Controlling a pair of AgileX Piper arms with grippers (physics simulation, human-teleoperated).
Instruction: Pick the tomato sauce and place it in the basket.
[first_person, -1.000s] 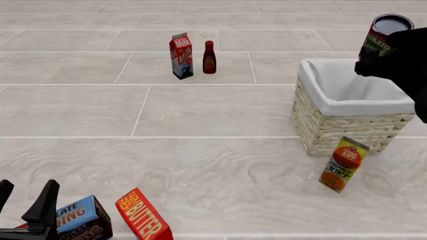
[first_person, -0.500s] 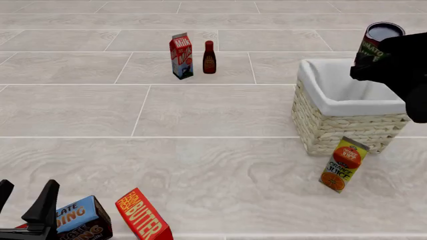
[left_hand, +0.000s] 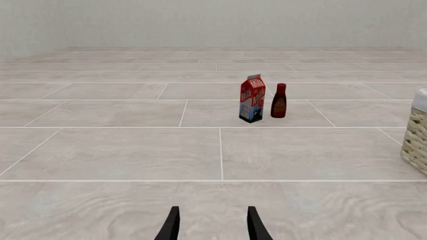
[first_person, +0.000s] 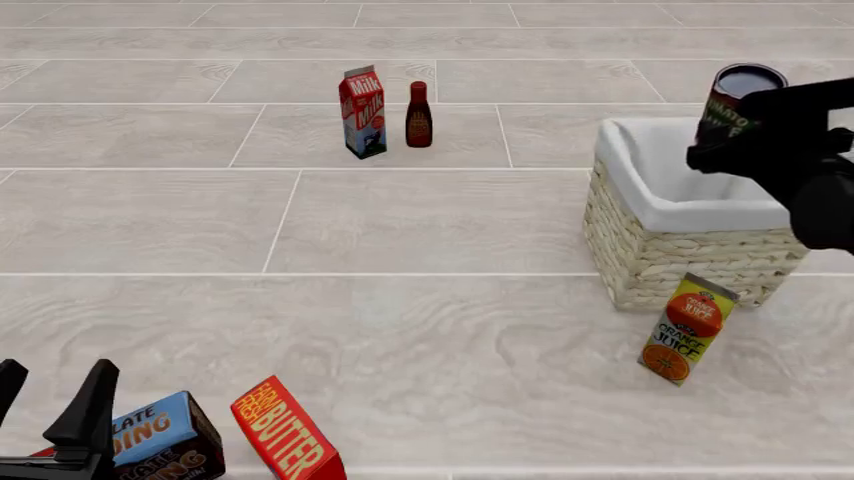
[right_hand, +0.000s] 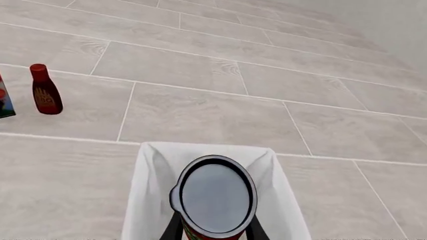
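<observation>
My right gripper (first_person: 738, 130) is shut on the tomato sauce can (first_person: 733, 102), red-labelled with a dark top, and holds it tilted over the far right part of the basket (first_person: 667, 255). The basket is beige wicker with white cloth lining folded over its rim. In the right wrist view the can's top (right_hand: 217, 196) sits between the fingers, right above the basket's white lining (right_hand: 150, 200). My left gripper (first_person: 54, 405) is open and empty at the near left edge; its fingertips (left_hand: 172, 225) show in the left wrist view.
A milk carton (first_person: 362, 112) and a dark red bottle (first_person: 418, 115) stand at the back middle. An orange juice carton (first_person: 685, 328) leans in front of the basket. A butter box (first_person: 283, 432) and a blue chocolate box (first_person: 163, 437) lie near my left gripper.
My right gripper has moved left and down with the can, from beyond the basket's far right corner to over its opening. The left arm has not moved.
</observation>
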